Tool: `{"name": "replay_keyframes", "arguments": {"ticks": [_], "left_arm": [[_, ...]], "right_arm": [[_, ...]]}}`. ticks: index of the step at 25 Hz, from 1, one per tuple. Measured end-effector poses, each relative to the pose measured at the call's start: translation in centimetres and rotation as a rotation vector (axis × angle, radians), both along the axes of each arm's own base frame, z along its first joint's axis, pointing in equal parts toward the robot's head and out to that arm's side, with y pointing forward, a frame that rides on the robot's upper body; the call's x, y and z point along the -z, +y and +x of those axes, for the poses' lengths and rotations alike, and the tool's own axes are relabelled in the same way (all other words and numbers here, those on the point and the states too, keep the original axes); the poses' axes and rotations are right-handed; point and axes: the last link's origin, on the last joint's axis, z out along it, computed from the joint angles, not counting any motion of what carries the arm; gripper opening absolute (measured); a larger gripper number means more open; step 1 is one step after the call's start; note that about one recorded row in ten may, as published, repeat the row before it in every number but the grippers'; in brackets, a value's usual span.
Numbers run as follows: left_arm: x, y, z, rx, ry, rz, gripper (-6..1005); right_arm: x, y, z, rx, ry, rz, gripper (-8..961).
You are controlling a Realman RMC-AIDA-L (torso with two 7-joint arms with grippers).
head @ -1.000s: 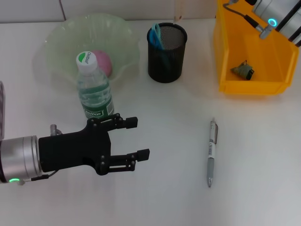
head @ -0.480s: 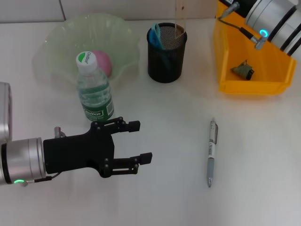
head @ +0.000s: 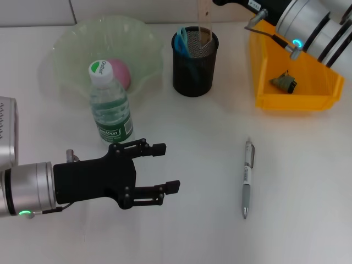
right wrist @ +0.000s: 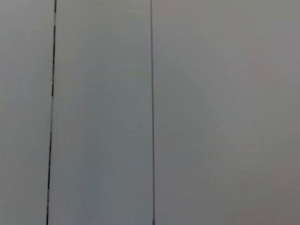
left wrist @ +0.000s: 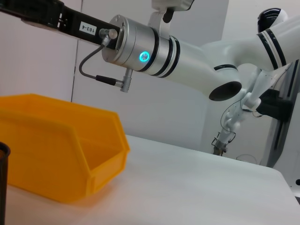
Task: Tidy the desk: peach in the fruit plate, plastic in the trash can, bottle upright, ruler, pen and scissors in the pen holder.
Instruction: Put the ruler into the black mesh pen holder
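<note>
A pink peach (head: 119,73) lies in the pale green fruit plate (head: 71,41). In front of the plate, a green-labelled bottle (head: 110,104) stands upright. The black mesh pen holder (head: 195,69) holds blue-handled scissors (head: 181,42). A pale ruler (head: 204,21) stands upright with its lower end inside the holder's rim. My right arm (head: 308,25) reaches in above it, and its gripper is mostly cut off by the top edge. The pen (head: 247,179) lies on the table. My left gripper (head: 166,167) hovers open in front of the bottle, holding nothing.
A crumpled piece of plastic (head: 284,81) lies in the yellow bin (head: 297,102) at the back right. The bin (left wrist: 61,154) and the right arm (left wrist: 159,47) also show in the left wrist view. The right wrist view shows only a plain wall.
The right arm has swung left over the pen holder, and the ruler has come down into the holder. The left gripper has drifted slightly toward the near edge, still open.
</note>
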Motion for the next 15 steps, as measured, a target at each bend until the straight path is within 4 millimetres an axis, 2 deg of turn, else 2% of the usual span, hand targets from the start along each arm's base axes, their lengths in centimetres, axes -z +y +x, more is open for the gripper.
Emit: {"name": "replay_keyframes", "arguments": {"ticks": [15], "left_arm": [[0.10, -0.09, -0.19, 0.003, 0.009, 0.007, 812]], "right_arm": [[1.04, 0.23, 0.02, 0.024, -0.037, -0.021, 429]]}}
